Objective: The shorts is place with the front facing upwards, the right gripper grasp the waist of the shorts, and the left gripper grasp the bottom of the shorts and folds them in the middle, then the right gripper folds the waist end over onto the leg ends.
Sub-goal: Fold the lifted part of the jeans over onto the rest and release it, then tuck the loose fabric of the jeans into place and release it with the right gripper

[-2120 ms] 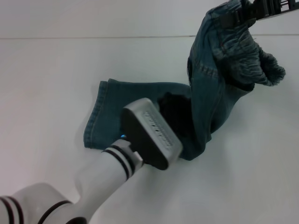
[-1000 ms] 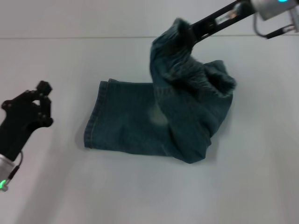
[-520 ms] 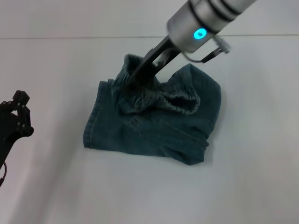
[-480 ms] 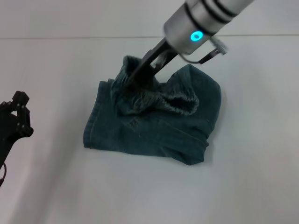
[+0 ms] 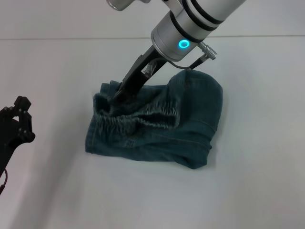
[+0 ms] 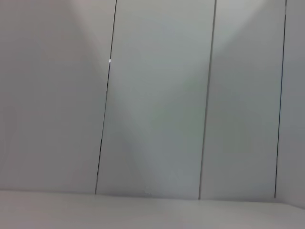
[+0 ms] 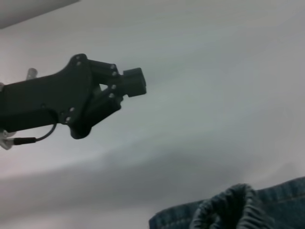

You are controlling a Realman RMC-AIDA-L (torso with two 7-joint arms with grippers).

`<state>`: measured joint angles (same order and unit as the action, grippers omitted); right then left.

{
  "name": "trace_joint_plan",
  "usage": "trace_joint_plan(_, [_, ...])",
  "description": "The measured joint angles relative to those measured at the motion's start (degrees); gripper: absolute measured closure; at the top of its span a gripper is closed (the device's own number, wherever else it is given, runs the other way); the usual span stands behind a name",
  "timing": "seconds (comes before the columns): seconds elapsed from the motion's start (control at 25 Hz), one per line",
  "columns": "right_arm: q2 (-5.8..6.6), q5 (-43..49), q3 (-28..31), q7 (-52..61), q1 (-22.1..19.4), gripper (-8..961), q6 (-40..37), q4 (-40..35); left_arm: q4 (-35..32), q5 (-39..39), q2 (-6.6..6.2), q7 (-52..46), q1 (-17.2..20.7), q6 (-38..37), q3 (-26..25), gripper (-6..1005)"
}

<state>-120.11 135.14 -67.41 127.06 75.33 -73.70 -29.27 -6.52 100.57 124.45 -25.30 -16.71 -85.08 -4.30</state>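
The waistband [image 5: 138,117] of the shorts [image 5: 190,138] is being let go by the right claw [image 5: 116,97] over the leg hems [image 5: 91,136]; release is judged next. The left claw [image 5: 19,119], closed, is parked aside.

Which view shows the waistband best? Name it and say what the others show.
The head view: the whole ruffled waistband lies folded over the shorts, with the right gripper at its far-left end. The right wrist view shows only one puckered loop of it, plus the left gripper beyond. The left wrist view shows none.
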Motion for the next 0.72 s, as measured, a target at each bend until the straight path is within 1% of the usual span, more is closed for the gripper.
trace_joint_plan(0.04, [0.04,-0.15,0.00,-0.04,-0.07,569,-0.18,-0.09,0.00,0.01,0.00,0.01,-0.01,0.10,0.04,950])
trace_joint_plan(0.28, [0.38,-0.47,0.88,-0.07,-0.76,317,-1.95,-0.99,-0.04,0.05,0.00,0.02,-0.10,0.15,0.09,947])
trace_joint_plan(0.48, [1.01,-0.48,2.98,1.31,-3.68,225,-8.38,-6.97,-0.08,0.07,-0.06,0.01,-0.30,0.19,0.36,944])
trace_joint_plan(0.56, [1.70,-0.47,4.14,2.23,-4.86,188,-12.61,-9.53,-0.07,0.07,-0.07,0.01,-0.35,0.19,0.41,943])
trace_joint_plan(0.72, [3.54,0.44,5.97,3.24,-7.02,114,-20.13,-12.31,-0.08,0.07,-0.09,-0.02,-0.39,0.39,0.42,940])
